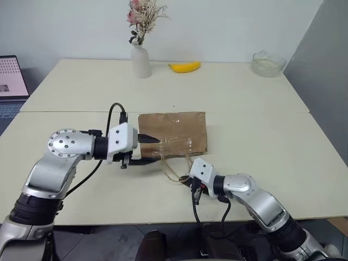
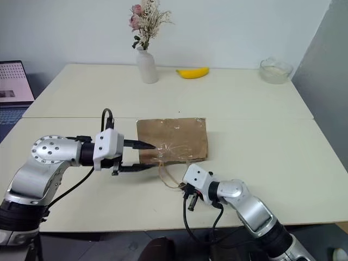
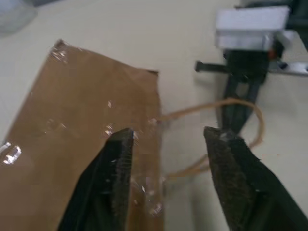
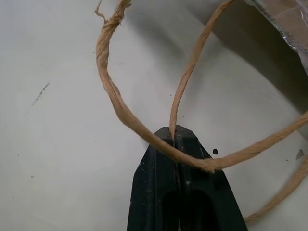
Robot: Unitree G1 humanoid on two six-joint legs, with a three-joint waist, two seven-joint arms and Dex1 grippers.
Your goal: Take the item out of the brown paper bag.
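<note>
— Item: not seen anywhere; presumably inside the brown paper bag (image 1: 173, 131), judging by the task. No bulge readable through the creased paper.

— Bag itself?

— Lying flat on the worktop (image 1: 272, 141), mouth toward the robot, twine handles (image 1: 173, 169) spilling out from that edge. Glossy patches near the mouth, maybe tape or film; hard to tell.

— Right gripper (image 4: 176, 139)?

— Fingers pressed together, clamped on one twine handle just off the bag's mouth, with the cord pinched at the very tips. Likely held that way to anchor the bag, so that it does not slide while the other arm works at the opening.

— And the left gripper (image 1: 150, 149)?

— Fingers apart, nothing between them. Pointing sideways across the bag's near corner, one fingertip (image 3: 121, 144) over the brown paper close to the mouth, the other off the bag's edge above bare worktop beside the handle loop. Poised, by the look of it, to straddle the upper layer of the mouth or slip inside.

— Mouth open yet?

— Seemingly flat, layers together; no gap clear enough to call. Retrieval not yet begun, going by that.

— Anything else about?

— Well beyond the bag's far edge: white vase (image 1: 141, 61) with dried flowers, a banana (image 1: 184, 67) just beside it, and a glass bowl (image 1: 267, 63) further along. Laptop (image 1: 12, 81) off to the bag's far left. All well apart from the bag.
</note>
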